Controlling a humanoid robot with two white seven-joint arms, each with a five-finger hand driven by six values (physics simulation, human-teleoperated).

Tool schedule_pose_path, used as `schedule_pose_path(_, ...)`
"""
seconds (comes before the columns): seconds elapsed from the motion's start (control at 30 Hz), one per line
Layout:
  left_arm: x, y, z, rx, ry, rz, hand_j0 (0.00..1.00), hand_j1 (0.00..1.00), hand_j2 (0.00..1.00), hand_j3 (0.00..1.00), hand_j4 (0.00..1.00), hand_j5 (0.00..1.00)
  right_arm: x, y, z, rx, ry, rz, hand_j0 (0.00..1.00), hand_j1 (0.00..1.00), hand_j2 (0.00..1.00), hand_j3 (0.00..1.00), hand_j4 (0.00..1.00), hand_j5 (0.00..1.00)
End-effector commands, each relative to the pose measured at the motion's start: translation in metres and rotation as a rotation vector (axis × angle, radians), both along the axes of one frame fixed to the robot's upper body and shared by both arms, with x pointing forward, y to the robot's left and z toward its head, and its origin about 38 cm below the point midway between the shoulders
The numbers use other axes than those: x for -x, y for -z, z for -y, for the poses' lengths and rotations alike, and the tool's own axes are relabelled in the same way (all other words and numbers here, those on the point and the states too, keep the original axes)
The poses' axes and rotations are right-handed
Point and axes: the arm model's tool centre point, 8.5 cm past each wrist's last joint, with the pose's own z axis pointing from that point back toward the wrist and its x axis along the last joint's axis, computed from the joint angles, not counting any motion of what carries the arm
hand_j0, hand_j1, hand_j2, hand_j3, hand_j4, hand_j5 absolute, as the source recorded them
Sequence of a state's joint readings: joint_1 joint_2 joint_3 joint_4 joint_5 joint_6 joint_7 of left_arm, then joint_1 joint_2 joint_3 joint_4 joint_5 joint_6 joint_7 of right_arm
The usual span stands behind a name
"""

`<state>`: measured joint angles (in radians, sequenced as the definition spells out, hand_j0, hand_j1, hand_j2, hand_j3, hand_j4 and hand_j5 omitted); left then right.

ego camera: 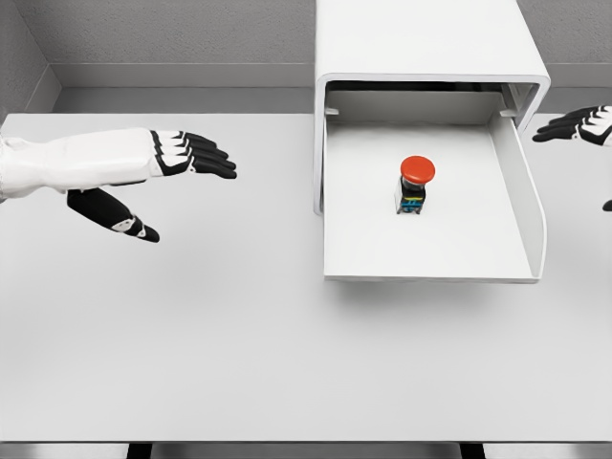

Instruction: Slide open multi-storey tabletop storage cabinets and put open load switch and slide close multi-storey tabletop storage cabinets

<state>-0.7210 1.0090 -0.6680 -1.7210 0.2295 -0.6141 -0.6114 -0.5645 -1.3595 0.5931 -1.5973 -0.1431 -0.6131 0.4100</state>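
Nearest me the table lies bare and wide, its near edge running across the bottom. My left hand hovers over its left side, fingers straight and apart, thumb dropped below, holding nothing. To the right the drawer stands pulled out toward me, and the switch sits upright near its middle: a red round cap on a dark body. My right hand shows at the right edge just beyond the drawer's wall, fingers extended, touching nothing. Farther back stands the white cabinet.

left hand fingers spread, right hand extended
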Motion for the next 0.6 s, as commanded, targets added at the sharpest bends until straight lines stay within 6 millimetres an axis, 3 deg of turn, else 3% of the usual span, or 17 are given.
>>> schedule_pose_path(0.0, 0.000, 0.000, 0.000, 0.009, 0.000, -0.007, 1.00, 1.00, 1.00, 1.00, 1.00, 1.00, 0.006, -0.002, -0.010, -0.006, -0.031, -0.006, 1.00, 1.00, 1.00, 1.00, 1.00, 1.00)
schedule_pose_path(0.2, -0.001, -0.009, 0.003, 0.051, 0.010, -0.006, 1.00, 1.00, 1.00, 1.00, 1.00, 1.00, 0.015, 0.022, -0.013, -0.128, -0.028, -0.111, 1.00, 1.00, 1.00, 1.00, 1.00, 1.00)
schedule_pose_path(0.27, -0.001, -0.026, -0.008, 0.070, -0.018, 0.037, 1.00, 1.00, 1.00, 1.00, 1.00, 1.00, 0.015, 0.018, -0.012, -0.138, -0.023, -0.107, 1.00, 1.00, 1.00, 1.00, 1.00, 1.00)
schedule_pose_path(0.4, 0.001, -0.020, -0.002, 0.072, -0.001, 0.025, 1.00, 1.00, 1.00, 1.00, 1.00, 1.00, 0.017, 0.018, -0.009, -0.151, -0.014, -0.124, 1.00, 1.00, 1.00, 1.00, 1.00, 1.00)
schedule_pose_path(0.57, 0.004, -0.016, -0.001, 0.087, 0.006, 0.008, 1.00, 1.00, 1.00, 1.00, 1.00, 1.00, 0.025, 0.033, -0.007, -0.212, 0.004, -0.200, 1.00, 1.00, 1.00, 1.00, 1.00, 1.00)
